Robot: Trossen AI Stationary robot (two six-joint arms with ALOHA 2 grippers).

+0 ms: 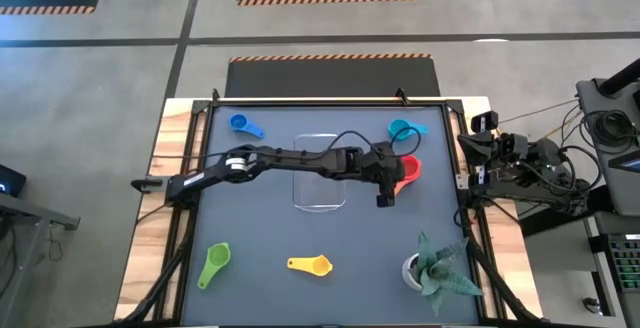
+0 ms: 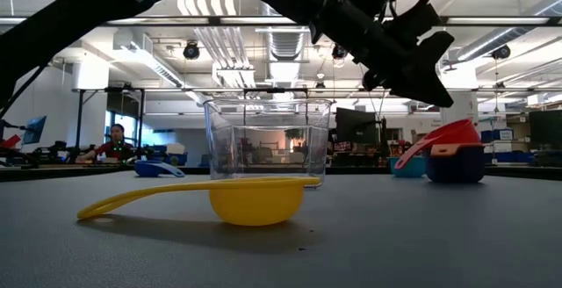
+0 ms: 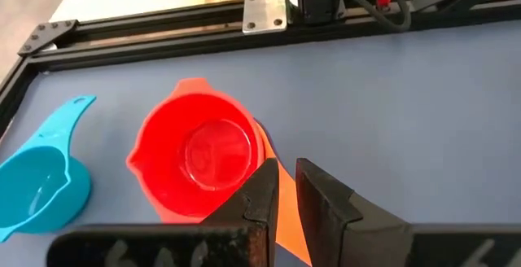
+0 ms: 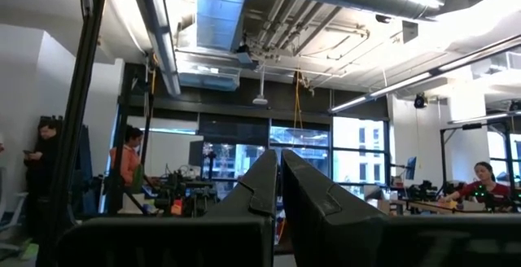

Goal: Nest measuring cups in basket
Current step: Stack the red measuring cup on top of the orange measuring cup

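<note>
No readable writing anywhere. Blue cup (image 1: pixel 241 124) sits far-left, green cup (image 1: pixel 215 260) and yellow cup (image 1: pixel 310 265) up front, clear basket (image 1: pixel 319 172) mid-table. Left gripper (image 1: pixel 386 194) hovers above the red cup (image 1: pixel 407 171), teal cup (image 1: pixel 402 130) beside it. Right gripper (image 4: pixel 278 187) is clenched empty, parked off-table.

We list, taking the clear basket (image 2: pixel 268 143) at mid-counter (image 2: pixel 421 235) as landmark:

- Yellow measuring cup (image 2: pixel 255 198): in front of the basket, bowl upright, handle lying level toward the left.
- Blue cup (image 2: pixel 158 169): left of the basket, farther back.
- Red cup (image 2: pixel 448 139): right of the basket, seated atop a dark blue cup (image 2: pixel 455 165).
- Teal cup (image 2: pixel 406 167): between the basket and the red cup, farther back.
- Left gripper (image 2: pixel 421 82): above and right of the basket, clear of the counter; we cannot tell how its jaws stand.
- Person (image 2: pixel 112 143): seated far behind, left of the basket.
</note>
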